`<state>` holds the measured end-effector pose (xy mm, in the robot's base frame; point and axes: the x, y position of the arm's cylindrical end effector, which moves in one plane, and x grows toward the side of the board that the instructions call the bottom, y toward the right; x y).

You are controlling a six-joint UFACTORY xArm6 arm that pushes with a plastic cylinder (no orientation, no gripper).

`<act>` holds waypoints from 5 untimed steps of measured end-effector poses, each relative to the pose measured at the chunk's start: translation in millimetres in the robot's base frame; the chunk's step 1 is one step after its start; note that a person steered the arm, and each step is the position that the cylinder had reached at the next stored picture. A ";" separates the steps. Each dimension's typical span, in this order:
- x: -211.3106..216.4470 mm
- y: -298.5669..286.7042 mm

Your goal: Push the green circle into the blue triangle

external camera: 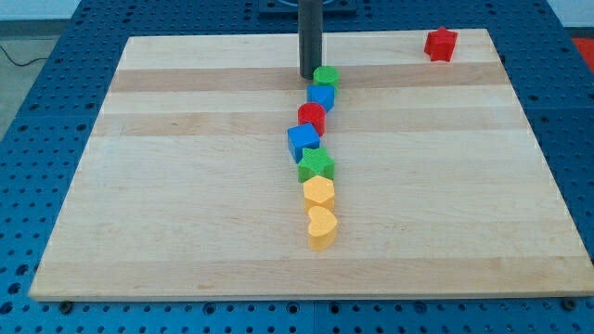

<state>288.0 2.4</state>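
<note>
Camera view: on the wooden board (186, 186), my tip (309, 76) stands at the far side, just left of the green circle (326, 76) and touching it or nearly so; the rod carries no claw, so there is nothing to open or close, and it holds nothing. The green circle sits at the far end of a line of blocks running down the middle of the board, pressed against the far edge of the blue triangle (321, 96), which lies just on its near side. Nearer along the line come a red block (312, 117), a blue cube (303, 142), a green star-like block (316, 166), a yellow hexagon-like block (319, 193) and a yellow heart-like block (321, 227), each touching or almost touching the next. A red star-like block (441, 44) sits well apart at the far right corner. The relation that matters: the triangle lies toward the near side of the circle, while the tip is at the circle's left, so a further push from there would likely slide the circle rightward past the triangle; the contact asked for appears already made.
</note>
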 end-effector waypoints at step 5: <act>-1.1 23.7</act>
